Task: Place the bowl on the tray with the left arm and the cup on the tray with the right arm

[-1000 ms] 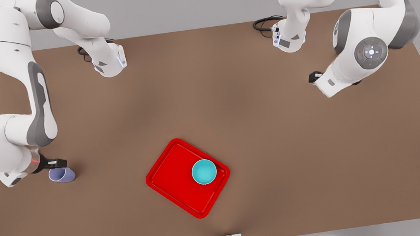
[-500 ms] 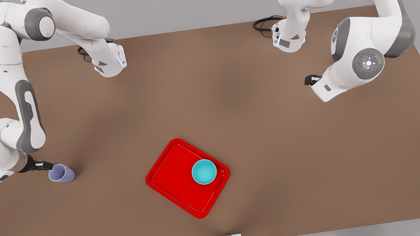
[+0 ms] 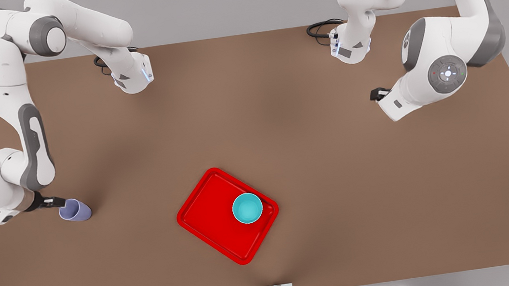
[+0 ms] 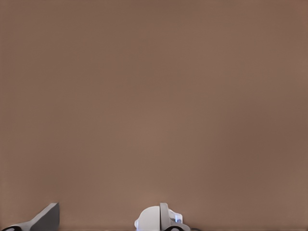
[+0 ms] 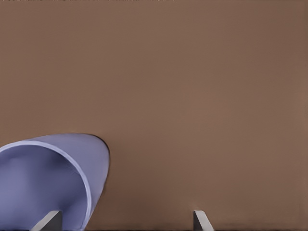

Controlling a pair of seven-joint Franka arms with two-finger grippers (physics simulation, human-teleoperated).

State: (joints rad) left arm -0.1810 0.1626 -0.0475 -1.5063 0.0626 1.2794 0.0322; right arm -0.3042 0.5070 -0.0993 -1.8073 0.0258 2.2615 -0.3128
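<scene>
Front view: the turquoise bowl (image 3: 247,208) sits on the red tray (image 3: 205,214). The lavender cup (image 3: 75,211) stands on the brown table (image 3: 282,134), well apart from the tray. The right gripper (image 3: 59,202) is at its rim, fingers (image 5: 201,221) spread, gripping nothing. The left gripper (image 3: 376,95) waits far off; its opening I cannot tell.
</scene>
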